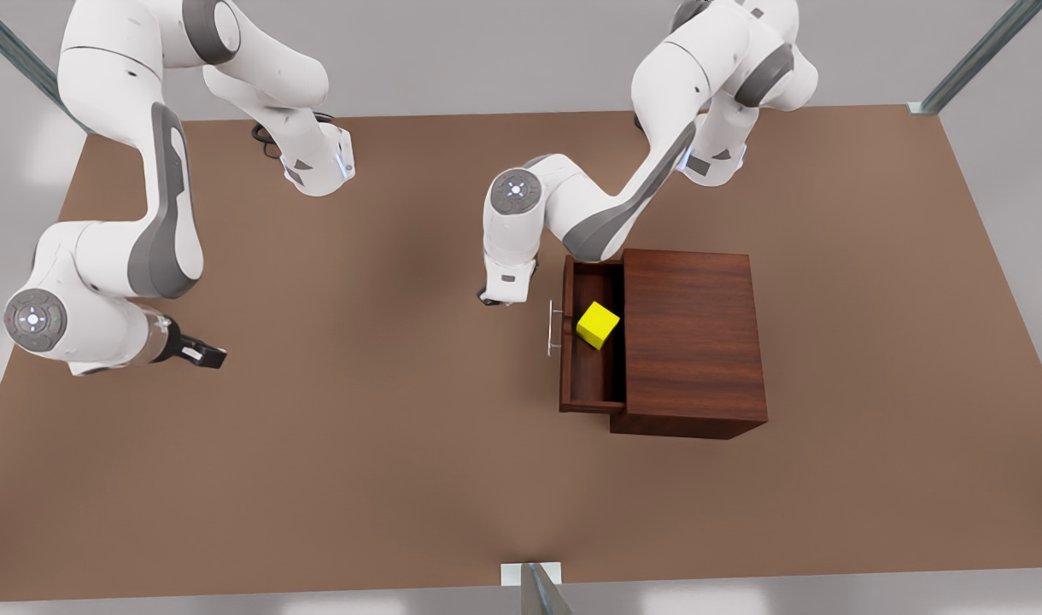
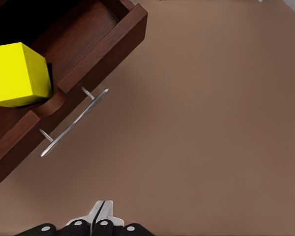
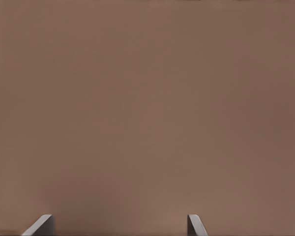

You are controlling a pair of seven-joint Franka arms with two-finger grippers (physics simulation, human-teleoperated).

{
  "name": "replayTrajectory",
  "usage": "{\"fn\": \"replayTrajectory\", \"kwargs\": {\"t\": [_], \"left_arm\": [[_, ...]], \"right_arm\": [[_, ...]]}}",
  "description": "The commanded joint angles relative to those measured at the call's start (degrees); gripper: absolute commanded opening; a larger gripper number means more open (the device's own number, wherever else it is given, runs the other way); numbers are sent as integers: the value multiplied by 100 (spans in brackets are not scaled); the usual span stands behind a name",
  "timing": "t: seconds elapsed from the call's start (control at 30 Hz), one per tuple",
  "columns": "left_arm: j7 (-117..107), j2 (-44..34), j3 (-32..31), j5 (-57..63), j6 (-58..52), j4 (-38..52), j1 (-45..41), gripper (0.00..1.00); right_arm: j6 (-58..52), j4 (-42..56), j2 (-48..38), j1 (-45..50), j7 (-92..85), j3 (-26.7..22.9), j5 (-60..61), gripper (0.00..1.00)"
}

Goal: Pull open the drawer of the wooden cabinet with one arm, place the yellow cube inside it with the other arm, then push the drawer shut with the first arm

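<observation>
The wooden cabinet (image 1: 692,333) stands at the front view's right with its drawer (image 1: 589,384) pulled out toward the front view's left. The yellow cube (image 1: 598,325) lies inside the drawer, behind the silver bar handle (image 1: 554,327). My left gripper (image 1: 489,298) hangs shut and holding nothing, a short way off the handle on the side away from the cabinet. The left wrist view shows that gripper (image 2: 102,211) pressed together, with the handle (image 2: 73,123), drawer front (image 2: 98,54) and cube (image 2: 14,73) beyond it. My right gripper (image 1: 207,354) waits open far off at the front view's left, its fingers (image 3: 42,223) spread over bare table.
The brown table (image 1: 384,478) reaches well beyond the cabinet on every side. Metal frame posts (image 1: 538,589) stand at its near edge and far corners. Both arms' bases sit along the far edge.
</observation>
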Motion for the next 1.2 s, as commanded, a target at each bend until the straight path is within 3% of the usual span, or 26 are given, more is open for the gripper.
{"fn": "replayTrajectory", "kwargs": {"t": [0.0,0.47,1.17], "left_arm": [[-4276,99,9,159,537,0,-48,0],[-5058,732,299,484,863,-87,-31,0],[-4030,609,317,476,-245,-263,418,0]], "right_arm": [[158,3,10,4,-2041,2,12,100],[158,3,89,39,-1962,20,4,100],[158,3,107,39,-1962,20,4,100]]}}
